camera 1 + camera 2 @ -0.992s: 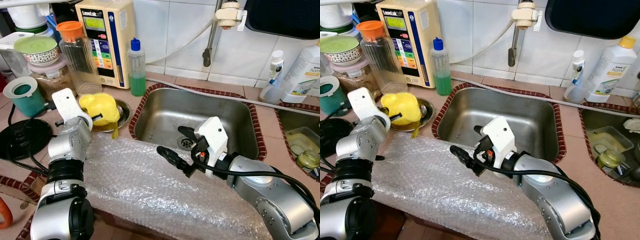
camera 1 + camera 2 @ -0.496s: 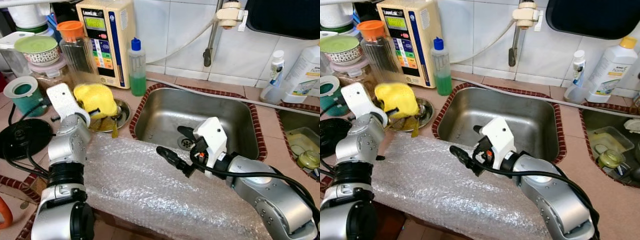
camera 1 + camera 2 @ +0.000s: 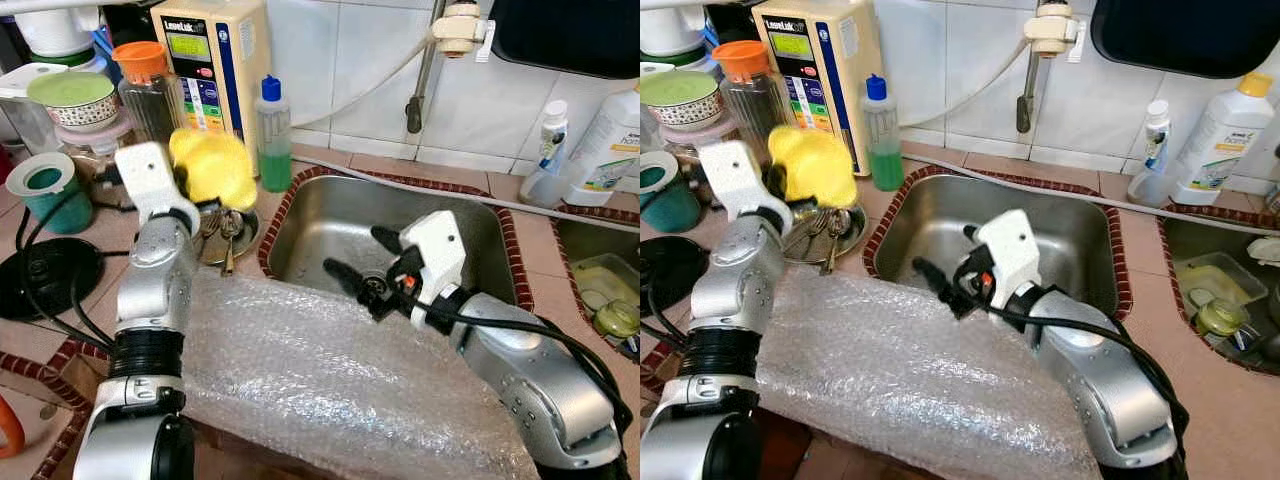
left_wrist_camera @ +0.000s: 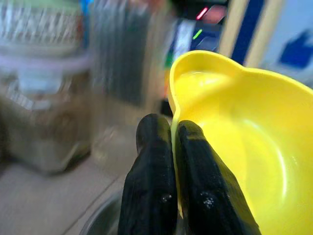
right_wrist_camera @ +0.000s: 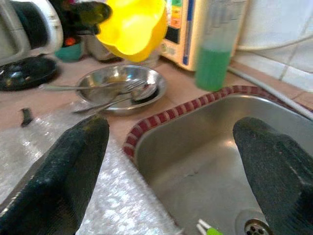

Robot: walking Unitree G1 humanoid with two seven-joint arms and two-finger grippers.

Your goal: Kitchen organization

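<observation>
My left gripper [image 4: 166, 128] is shut on the rim of a yellow plastic bowl [image 3: 212, 165] and holds it tilted in the air, in front of the cream appliance. Below the bowl sits a round metal dish [image 5: 156, 90] with spoons and a fork [image 5: 112, 93] lying in it. My right gripper [image 3: 360, 256] is open with nothing between its fingers. It hovers over the near left edge of the steel sink [image 3: 470, 230], just past the sheet of bubble wrap [image 3: 300, 370] on the counter.
A green soap bottle [image 3: 272, 140], a cream appliance [image 3: 215, 70] and an orange-lidded jar [image 3: 150, 95] stand behind the dish. A teal cup [image 3: 45, 190] and a black disc [image 3: 45, 275] sit at the left. White bottles [image 3: 610, 140] stand at the right.
My left gripper has lifted the yellow bowl up off the metal dish, uncovering the cutlery. My right gripper has moved a little away from me, over the sink's edge.
</observation>
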